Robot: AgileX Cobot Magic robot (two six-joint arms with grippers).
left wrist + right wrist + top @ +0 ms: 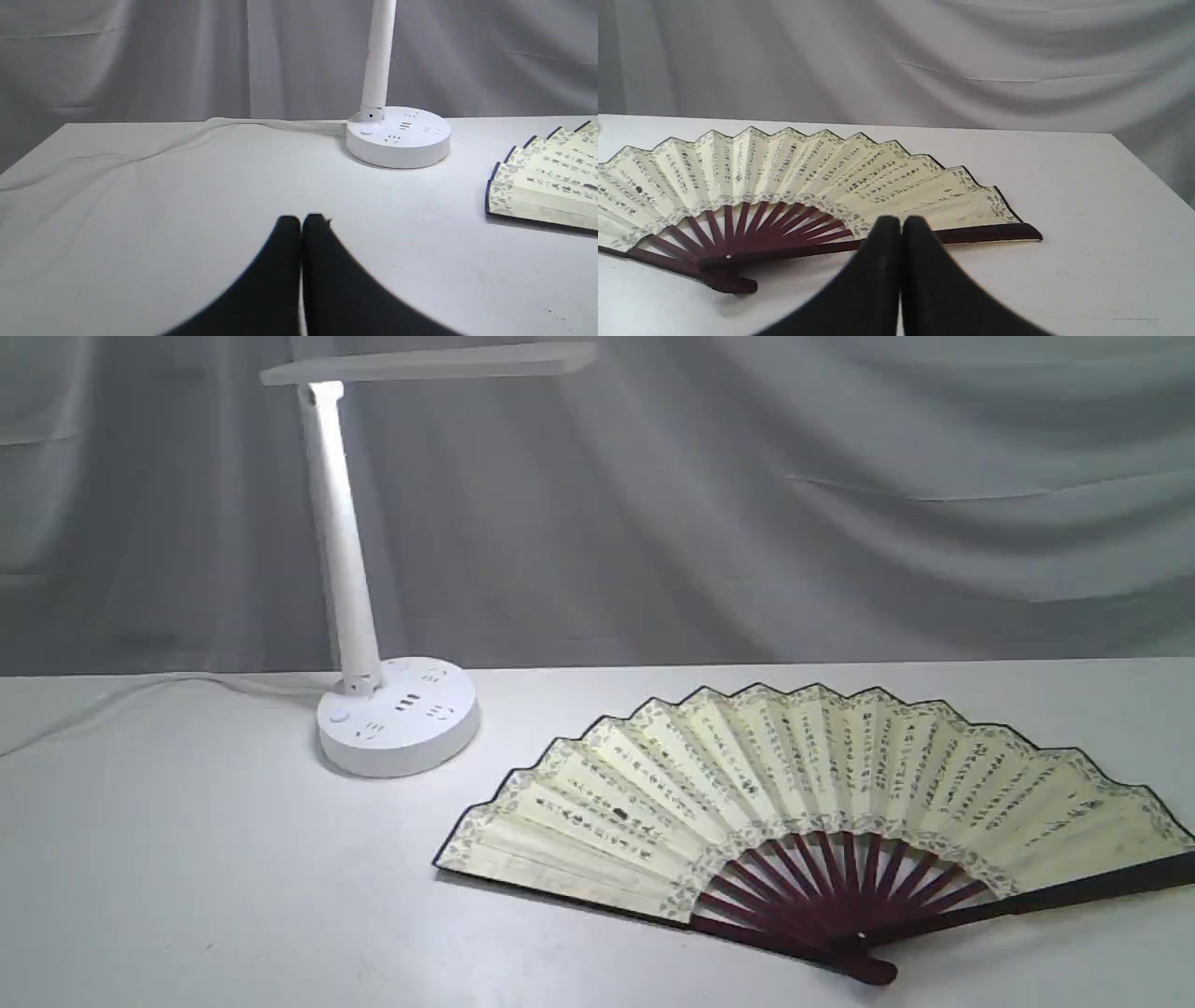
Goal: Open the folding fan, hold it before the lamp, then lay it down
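Black left fingers [280, 270] and right fingers [878, 270] clenched empty, well above table [187, 859]; folding fan [794, 775] flat

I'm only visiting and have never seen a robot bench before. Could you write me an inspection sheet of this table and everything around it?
Surface: white table, no spills or marks seen.
Job's things: folding fan lies flat and fully open; lamp stands upright, apart from the fan.
Clutter: nothing seen.
Grippers: left gripper shut and empty, above bare table; right gripper shut and empty, well above the table.
Cables: white cable trails from the lamp's base across the table.
Surroundings: grey draped curtain behind the table.
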